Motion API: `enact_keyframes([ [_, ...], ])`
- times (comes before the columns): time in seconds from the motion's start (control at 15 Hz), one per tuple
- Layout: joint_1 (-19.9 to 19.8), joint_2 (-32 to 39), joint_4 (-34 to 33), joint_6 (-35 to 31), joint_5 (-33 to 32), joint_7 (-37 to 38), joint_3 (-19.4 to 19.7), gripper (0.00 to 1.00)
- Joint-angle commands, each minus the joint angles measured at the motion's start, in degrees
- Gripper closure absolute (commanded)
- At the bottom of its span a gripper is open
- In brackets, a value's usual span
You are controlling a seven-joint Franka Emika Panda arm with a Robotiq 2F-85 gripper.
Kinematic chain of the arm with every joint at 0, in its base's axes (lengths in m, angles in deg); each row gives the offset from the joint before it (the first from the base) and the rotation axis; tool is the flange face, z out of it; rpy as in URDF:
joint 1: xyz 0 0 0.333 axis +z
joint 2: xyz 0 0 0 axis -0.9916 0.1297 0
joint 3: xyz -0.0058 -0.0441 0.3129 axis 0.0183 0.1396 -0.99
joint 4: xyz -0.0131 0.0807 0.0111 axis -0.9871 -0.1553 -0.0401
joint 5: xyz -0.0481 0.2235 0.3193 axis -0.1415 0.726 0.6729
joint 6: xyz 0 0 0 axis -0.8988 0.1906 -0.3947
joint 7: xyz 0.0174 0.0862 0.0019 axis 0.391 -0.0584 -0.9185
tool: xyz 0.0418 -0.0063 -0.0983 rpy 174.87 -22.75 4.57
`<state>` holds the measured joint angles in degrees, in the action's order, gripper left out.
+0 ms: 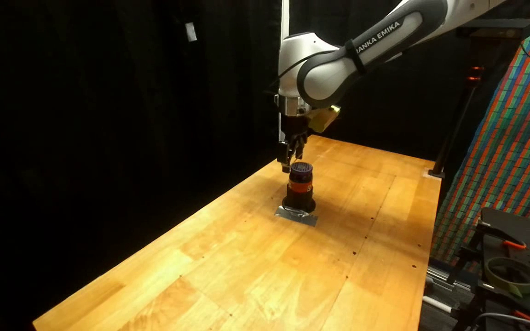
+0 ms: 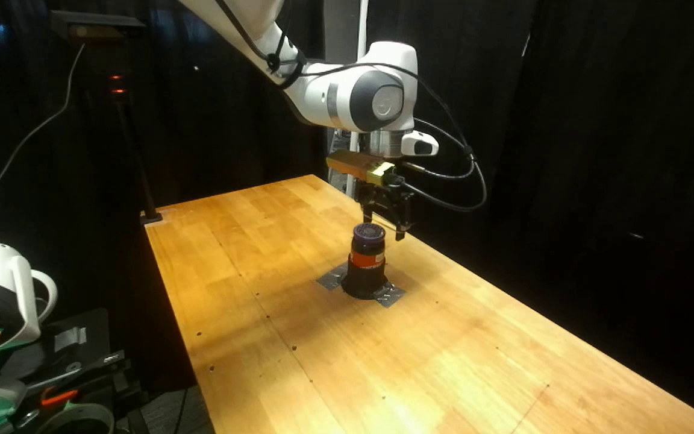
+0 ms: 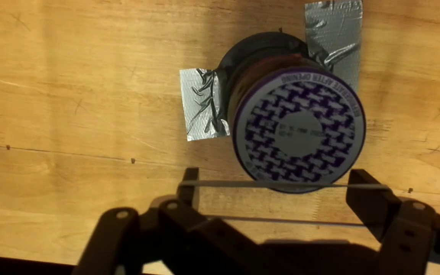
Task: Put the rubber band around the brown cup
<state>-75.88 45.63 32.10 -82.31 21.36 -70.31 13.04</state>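
Apparently align. step: black two-finger claw, spread w/ thin grey rubber band stretched across it, hangs near dark-brown, orange-striped cylindrical cup upright on wooden bench; next prob. centre above, then lower.

Both exterior views facing each other along the desk, raised, slanting down from middle range, sharing the arm and brown cup, wrist view near, overhead, looking down past the end effector onto the cup's top.
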Motion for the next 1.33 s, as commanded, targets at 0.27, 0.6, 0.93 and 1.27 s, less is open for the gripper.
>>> enact_keyframes([
  [0.27, -1.43, 2.05, -1.10, 2.45, 3.22, -5.84, -0.83, 0.00],
  [0.6, -3.15, -1.24, 2.37, 7.99, 5.75, -10.71, -1.82, 0.00],
  [0.93, -4.71, -2.78, 3.16, 15.41, 7.12, -16.86, -2.80, 0.00],
  [1.27, -5.71, -2.70, 4.44, 18.12, 8.77, -20.51, -3.36, 0.00],
])
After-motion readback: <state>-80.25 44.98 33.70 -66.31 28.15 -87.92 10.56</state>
